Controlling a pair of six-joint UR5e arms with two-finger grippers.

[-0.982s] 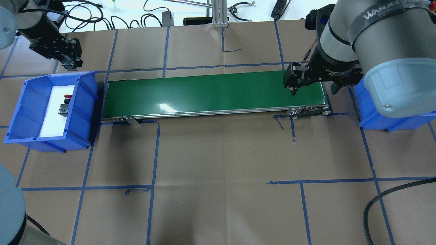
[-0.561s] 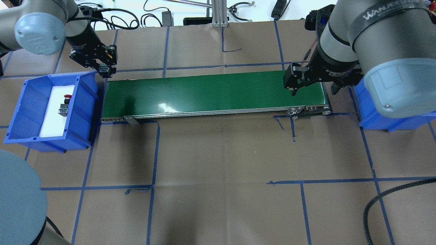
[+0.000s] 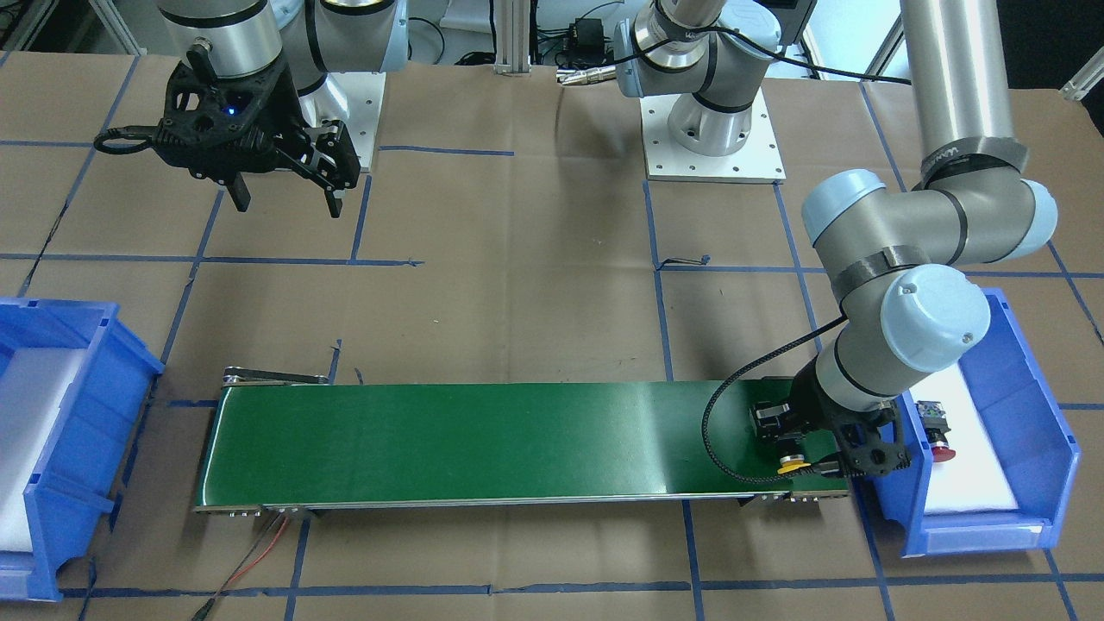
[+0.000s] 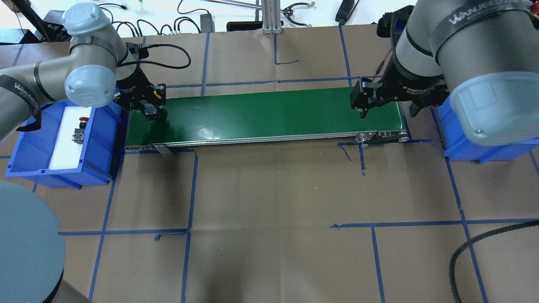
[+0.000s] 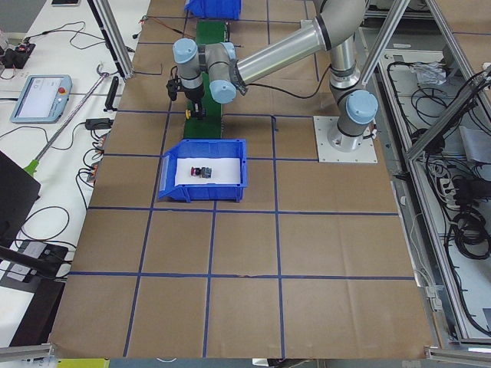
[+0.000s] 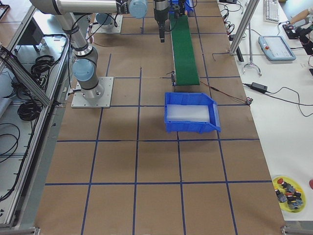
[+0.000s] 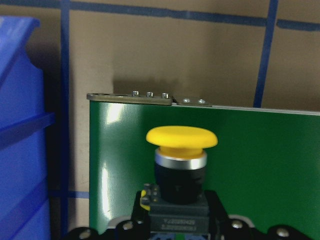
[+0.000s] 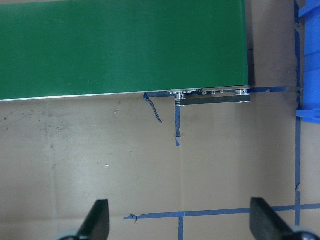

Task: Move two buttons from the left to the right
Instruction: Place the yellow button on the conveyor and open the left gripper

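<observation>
Left end of the tabletop, looking along it: nearest, the left bin (image 5: 201, 192) holds the red button (image 4: 80, 128). It lies on its side on white foam (image 4: 63, 147), with its long axis along the bin. The red cap points away from the robot and the silver-grey end block points toward it.

Just past the bin's wall, the left gripper (image 4: 150, 110) is clamped on the yellow button (image 7: 181, 150), low over the left end of the conveyor belt (image 4: 261, 111). Whether the button touches the green surface cannot be told. The grip is on the squared end block. The button's long axis runs across the belt, roughly parallel to the red one, with the yellow cap aimed at the belt's long edge on the operators' side.

Both buttons look small, rigid and fairly light, and unlikely to deform under a firm pinch. The flat-sided block appears to be the sound place to hold, since the smooth domed cap and round black body would probably slip or twist between the fingers. Set down on its side, such a button may well rock or roll on its cap rim.

Farthest off, the right gripper (image 3: 286, 198) hangs above bare table on the robot's side of the belt's right end, its fingers spread wide with nothing between them. The right bin (image 4: 459, 143) stands just beyond it.
</observation>
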